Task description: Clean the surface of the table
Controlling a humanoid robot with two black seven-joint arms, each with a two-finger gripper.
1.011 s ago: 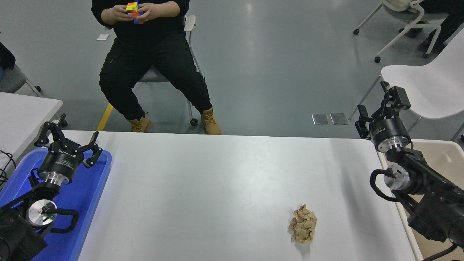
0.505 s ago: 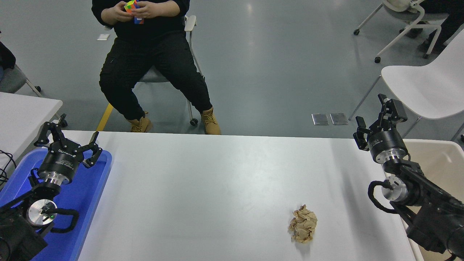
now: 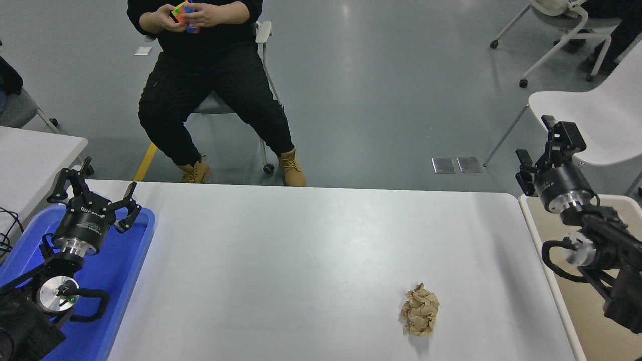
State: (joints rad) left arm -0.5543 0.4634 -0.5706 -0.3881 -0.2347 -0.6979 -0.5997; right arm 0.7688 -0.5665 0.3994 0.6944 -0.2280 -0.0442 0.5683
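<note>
The white table surface fills the lower half of the view. A crumpled ball of brown paper lies on it at the front right. My right gripper is open and empty, raised past the table's right edge, far behind and to the right of the paper. My left gripper is open and empty, parked over the blue tray at the lower left.
A beige bin stands against the table's right edge, under my right arm. A person sits on a chair beyond the far edge, holding a coloured cube. A white chair stands at the right, a smaller white table at the left.
My right arm has shifted slightly to the right, over the bin. The paper and left arm have not moved.
</note>
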